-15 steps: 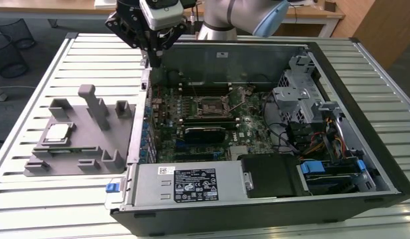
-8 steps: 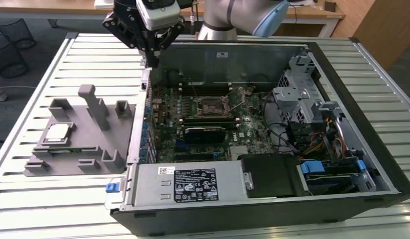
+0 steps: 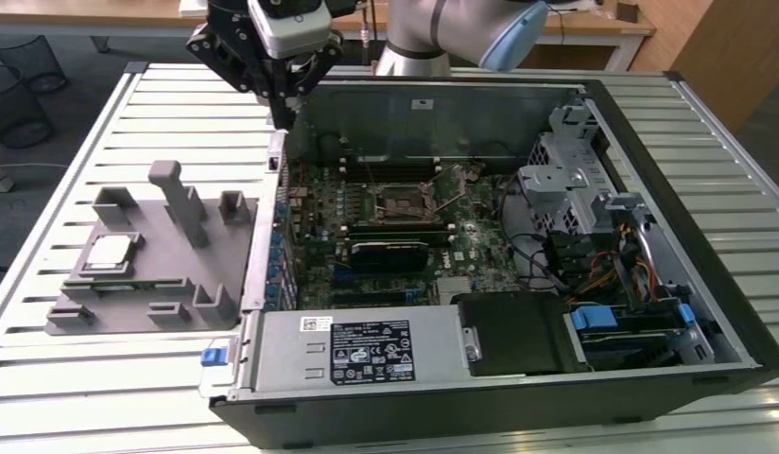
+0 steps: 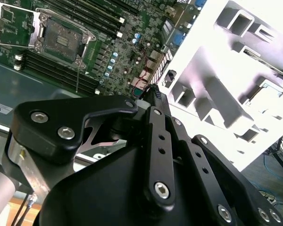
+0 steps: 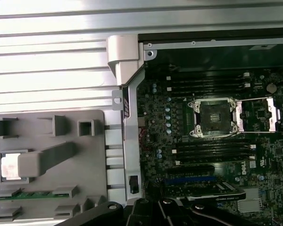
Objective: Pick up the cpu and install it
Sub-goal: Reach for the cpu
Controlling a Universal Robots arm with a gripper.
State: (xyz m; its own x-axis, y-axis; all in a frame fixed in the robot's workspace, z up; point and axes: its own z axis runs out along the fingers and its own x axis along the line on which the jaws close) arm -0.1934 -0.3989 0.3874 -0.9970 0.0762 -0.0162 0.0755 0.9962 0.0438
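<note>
1. Exterior view: the end effector (image 3: 285,115) hangs from the arm (image 3: 446,33) over the rim of the open computer case (image 3: 427,118), at the corner toward the exterior view's left. Its fingers taper together to a single tip, closed, with nothing between them.
2. Same view: the cpu (image 3: 109,252) lies flat in a recess of the grey tray (image 3: 125,317). The tray rests on the slatted tabletop (image 3: 99,378) just beside the case, on the exterior view's left. The cpu is well apart from the end effector.
3. Same view: the socket (image 3: 406,202) sits on the motherboard (image 3: 478,251) inside the case.
4. First wrist view: this overhead angle shows the socket (image 5: 214,117) with its hinged metal plate (image 5: 260,114) swung open and its dark centre exposed. The cpu (image 5: 9,165) shows as a pale square, partly hidden by an upright block (image 5: 45,159). A green module (image 5: 33,194) stands in a tray slot near it.
5. Second wrist view: this angle gives the end effector (image 4: 153,90) at close range, its black links converging on one tip. The socket (image 4: 61,40) and the pale tray (image 4: 212,94) lie beyond.
</note>
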